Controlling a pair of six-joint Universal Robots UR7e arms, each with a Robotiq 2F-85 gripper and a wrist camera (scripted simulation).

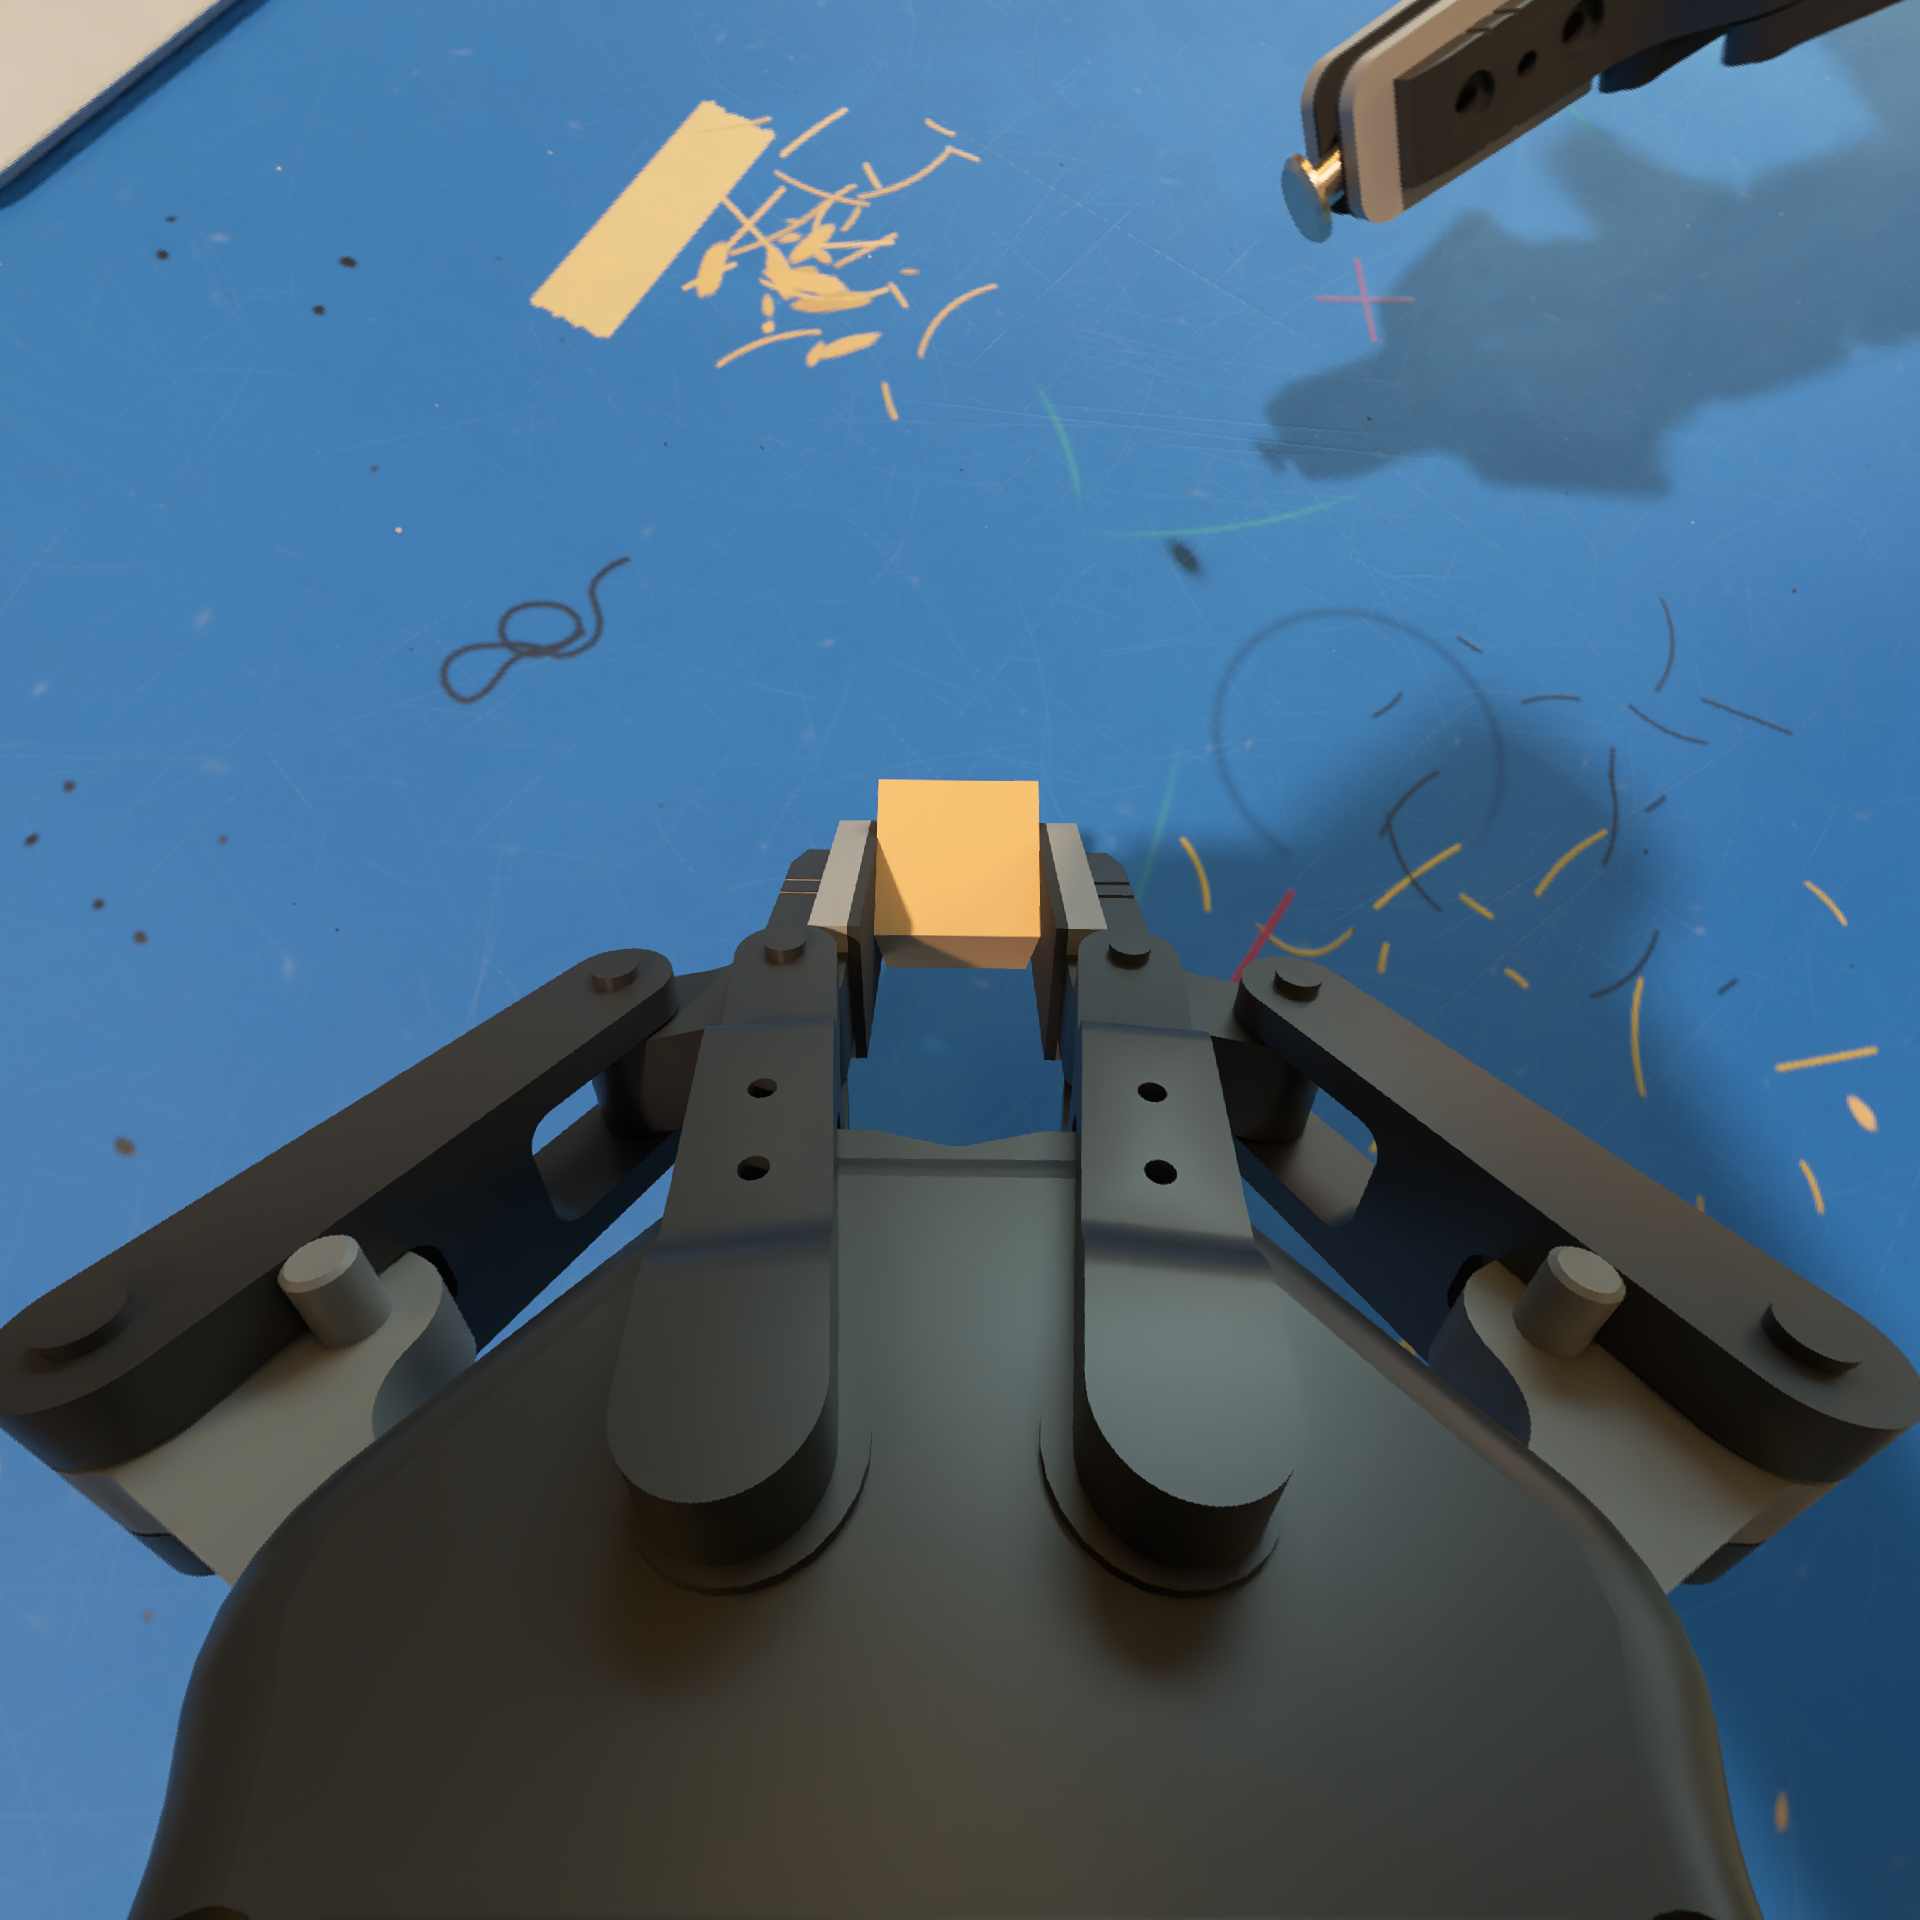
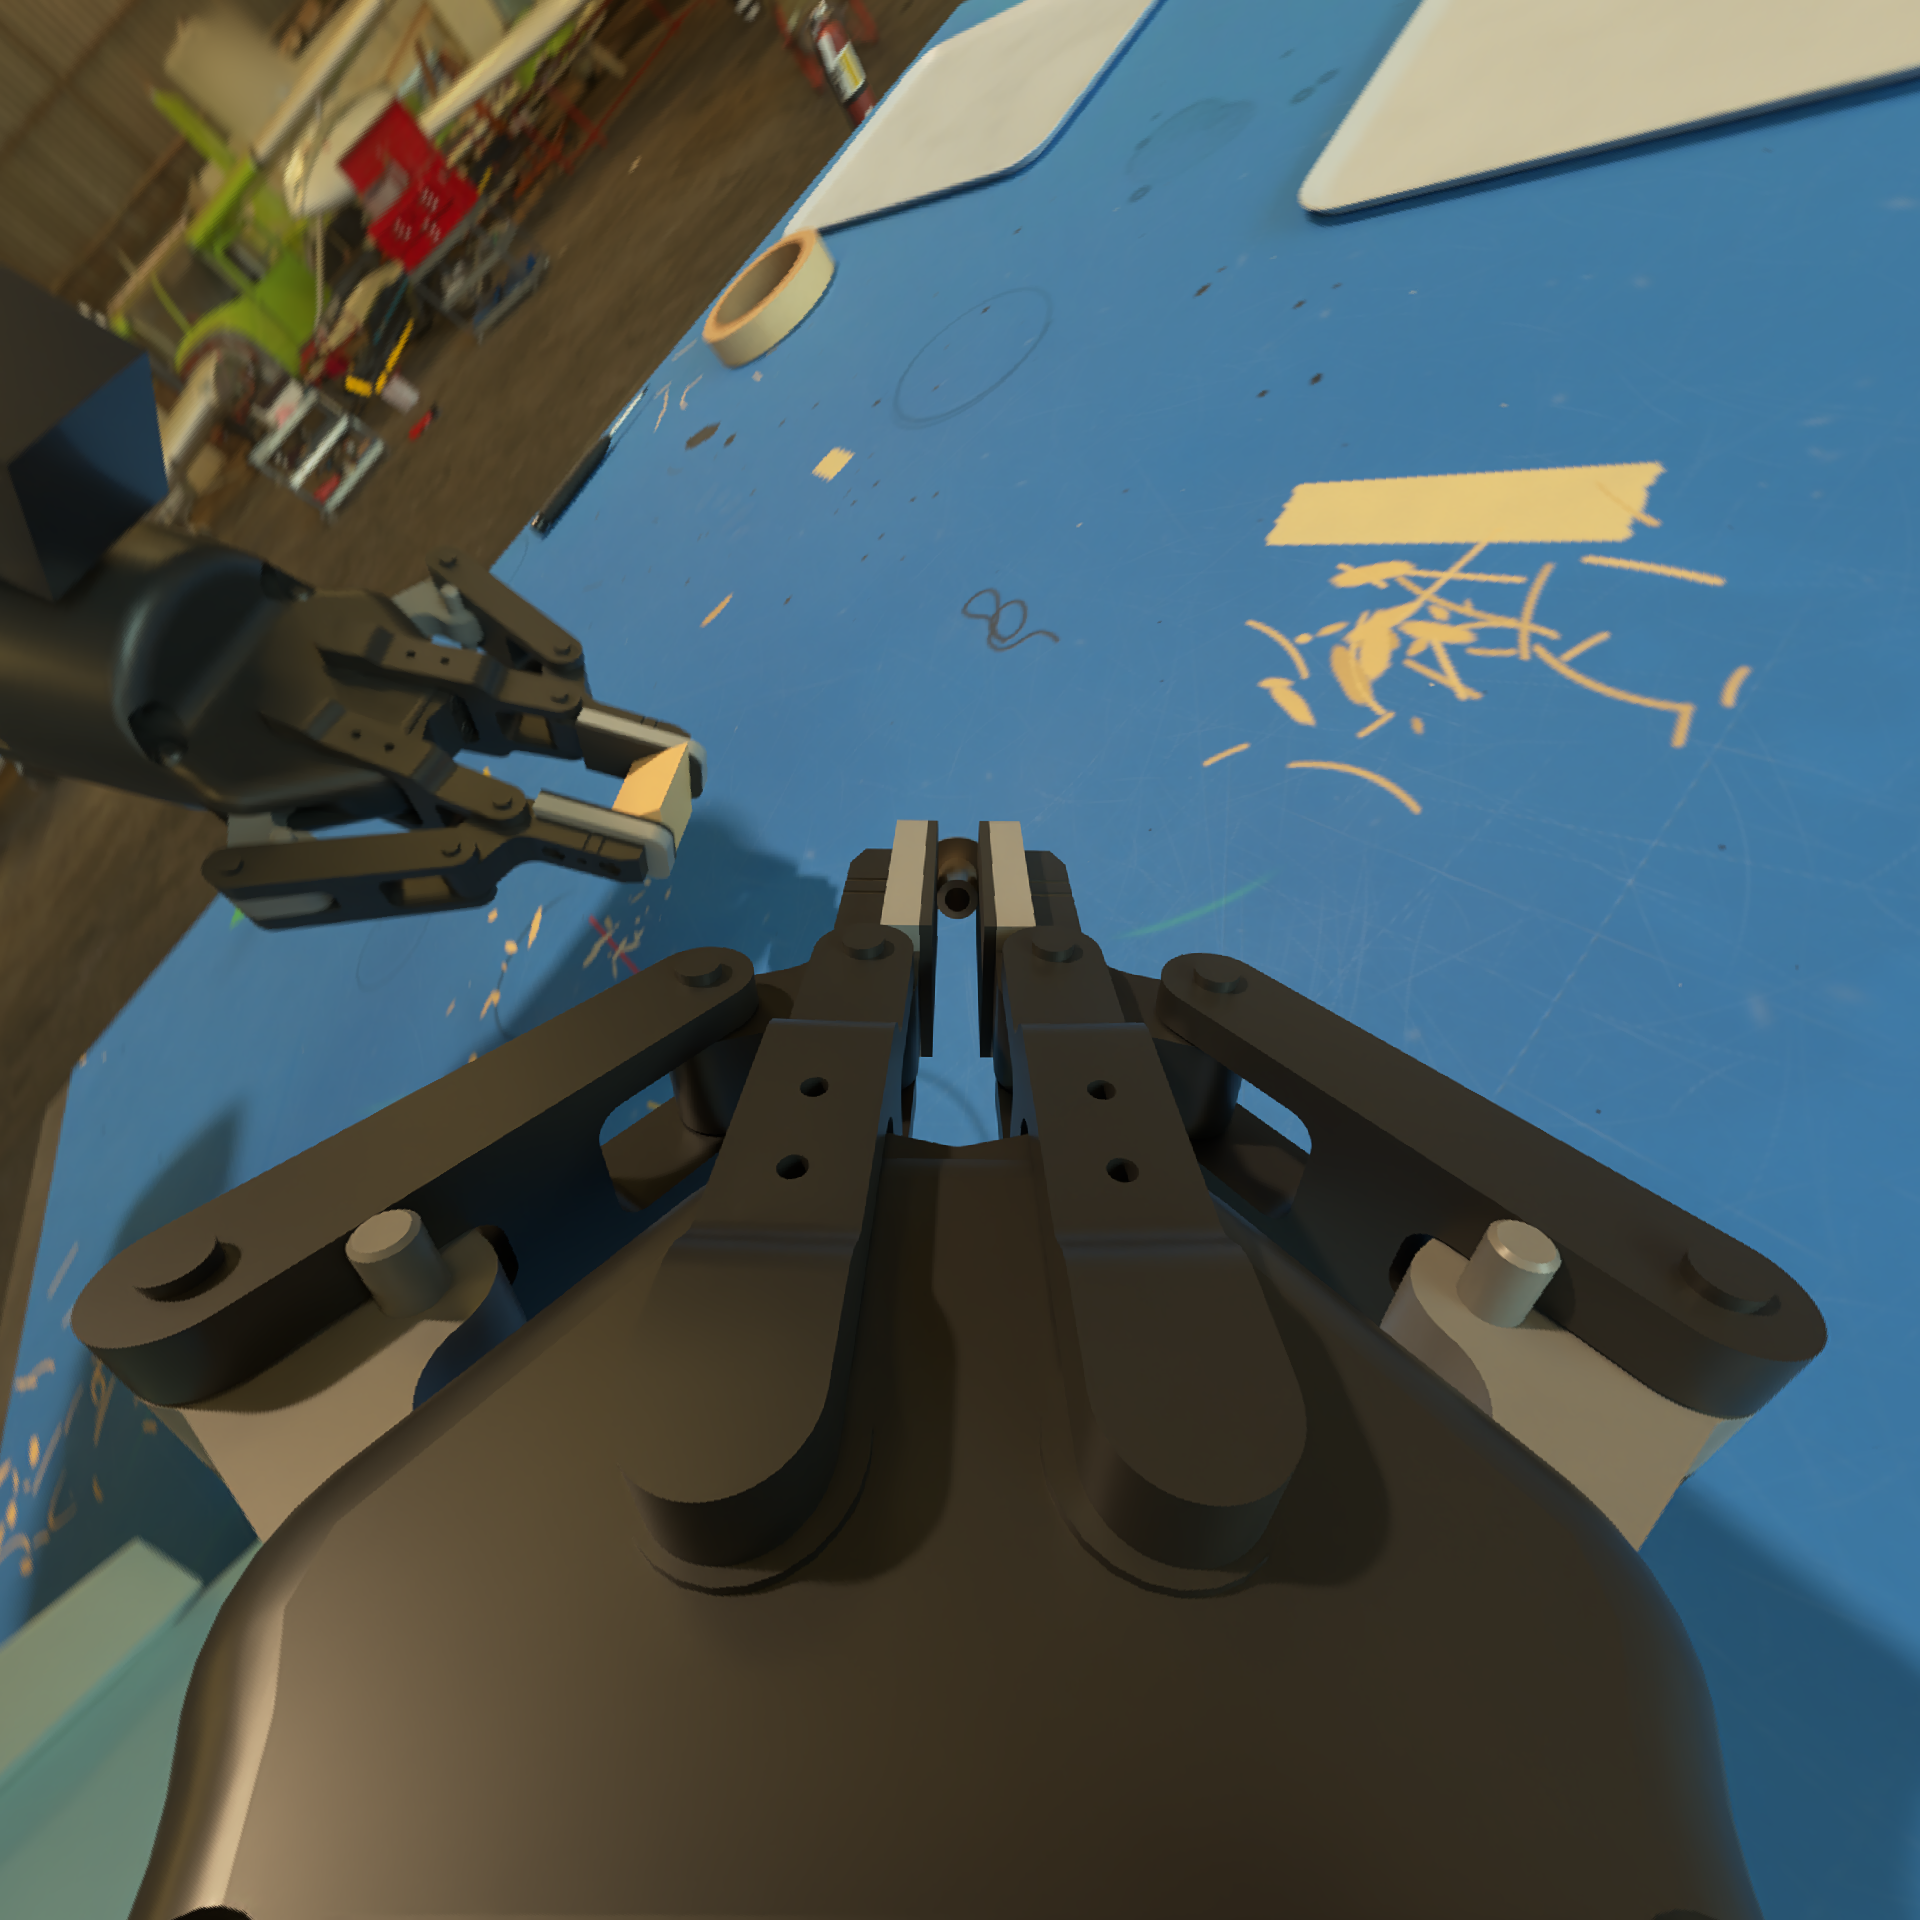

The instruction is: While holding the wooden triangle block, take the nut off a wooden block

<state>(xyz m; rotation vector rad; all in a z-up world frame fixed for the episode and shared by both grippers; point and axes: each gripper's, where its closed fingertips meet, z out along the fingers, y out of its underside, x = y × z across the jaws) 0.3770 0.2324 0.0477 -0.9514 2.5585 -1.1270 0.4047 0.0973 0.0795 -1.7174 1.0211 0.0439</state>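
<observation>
The nut [image 2: 954,883] is a small metal piece pinched between the right gripper's [image 2: 956,871] fingers, up above the blue worktop [image 2: 1351,1039] and well apart from the block. The left gripper's [image 1: 957,883] fingers squeeze the wooden triangle block [image 1: 957,868] by its sides. The nut is tiny and smooth, so it might slip out and roll away.

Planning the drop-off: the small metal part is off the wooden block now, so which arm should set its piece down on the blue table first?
Probably the right: its end effector grips only the nut, while the left end effector must keep the wooden triangle block.
</observation>
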